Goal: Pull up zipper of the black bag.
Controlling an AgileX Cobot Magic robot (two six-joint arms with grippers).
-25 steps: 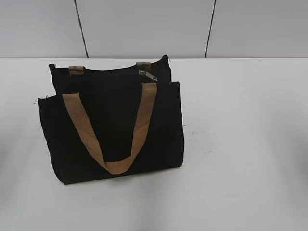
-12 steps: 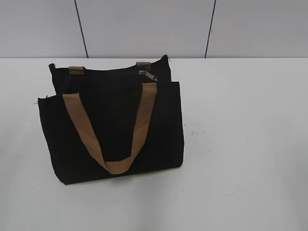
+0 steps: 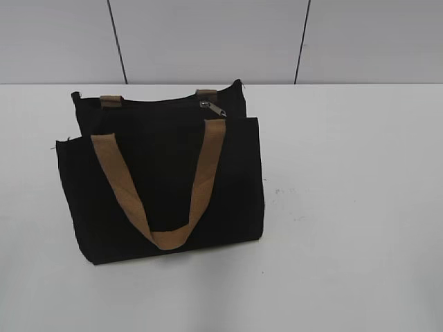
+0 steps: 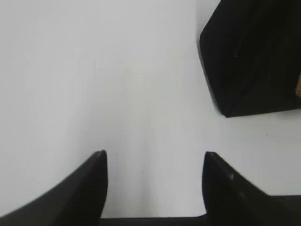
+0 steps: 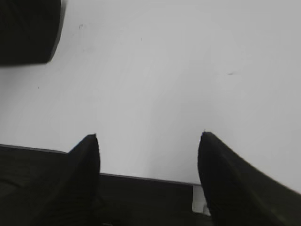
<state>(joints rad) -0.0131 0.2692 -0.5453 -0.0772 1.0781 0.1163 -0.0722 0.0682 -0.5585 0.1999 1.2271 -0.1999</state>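
Note:
The black bag (image 3: 166, 180) stands upright on the white table, left of centre, with a tan loop handle (image 3: 169, 187) hanging down its front. Its zipper runs along the top edge, with a small silver pull tab (image 3: 213, 108) near the right end. A bag corner shows in the left wrist view (image 4: 254, 56) at top right and in the right wrist view (image 5: 28, 30) at top left. My left gripper (image 4: 154, 155) is open and empty over bare table. My right gripper (image 5: 149, 136) is open and empty near the table's front edge. Neither gripper shows in the exterior view.
The white table (image 3: 346, 207) extends wide to the right and in front of the bag. A grey panelled wall (image 3: 208, 41) stands behind. The table's dark front edge (image 5: 141, 186) shows under my right gripper.

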